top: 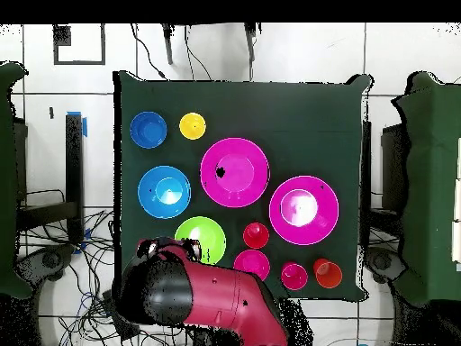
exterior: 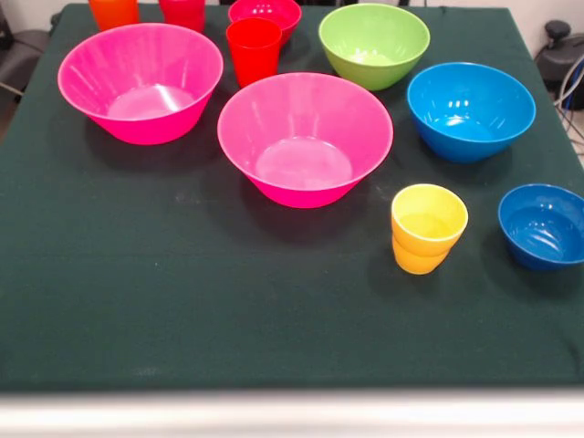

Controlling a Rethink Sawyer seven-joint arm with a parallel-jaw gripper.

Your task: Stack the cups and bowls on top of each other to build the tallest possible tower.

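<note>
Dark green tablecloth (exterior: 182, 301); cables (top: 90, 270) on tiled floor (top: 297, 54).

No text, label, brand mark, number or sign can be read in either view. The bowls, the cups and the dark cloth of the tabletop (exterior: 182, 301) are all plain, and the red arm (top: 207, 297) shows no legible marking.

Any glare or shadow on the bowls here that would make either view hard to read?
Front view: soft white highlights sit on the floors of the two pink bowls and the light blue bowl; short shadows fall on the dark cloth beside each piece. Overhead view: the same bowls show small bright spots, and the arm covers the table's lower edge.
</note>
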